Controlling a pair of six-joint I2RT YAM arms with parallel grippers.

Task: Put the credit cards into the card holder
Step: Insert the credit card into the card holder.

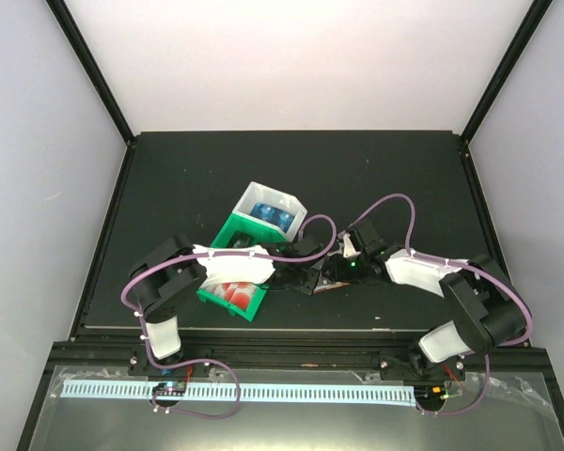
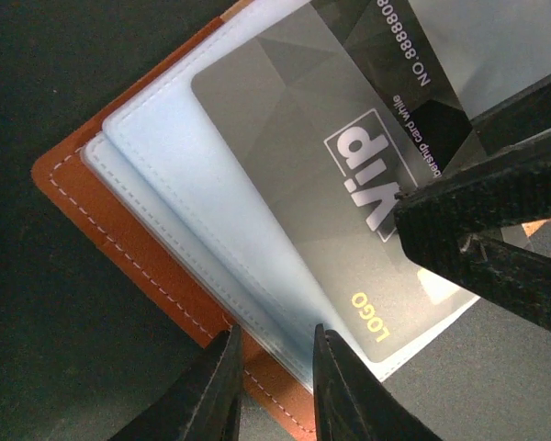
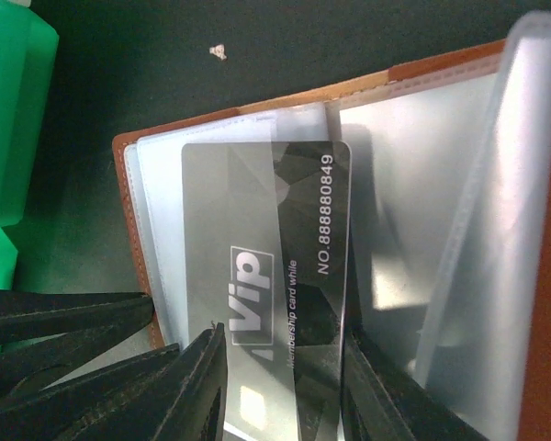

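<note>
The brown leather card holder (image 2: pixel 83 197) (image 3: pixel 129 239) lies open on the black table, its clear pockets fanned out. A black credit card (image 2: pixel 285 175) (image 3: pixel 257 211) marked VIP sits partly inside one pocket. My left gripper (image 2: pixel 274 333) (image 1: pixel 305 275) is part open at the holder's edge, leather and pocket sheets filling the gap between its fingers. My right gripper (image 3: pixel 283 338) (image 1: pixel 343 266) is open, its fingers standing either side of the card's outer end. Blue cards (image 1: pixel 268 212) and red cards (image 1: pixel 237 293) lie in the tray.
The green-and-white tray (image 1: pixel 227 230) (image 3: pixel 18 110) stands just left of the holder (image 1: pixel 329 285), under my left arm. Purple cables loop over both arms. A small white speck (image 3: pixel 219 52) lies on the table beyond the holder.
</note>
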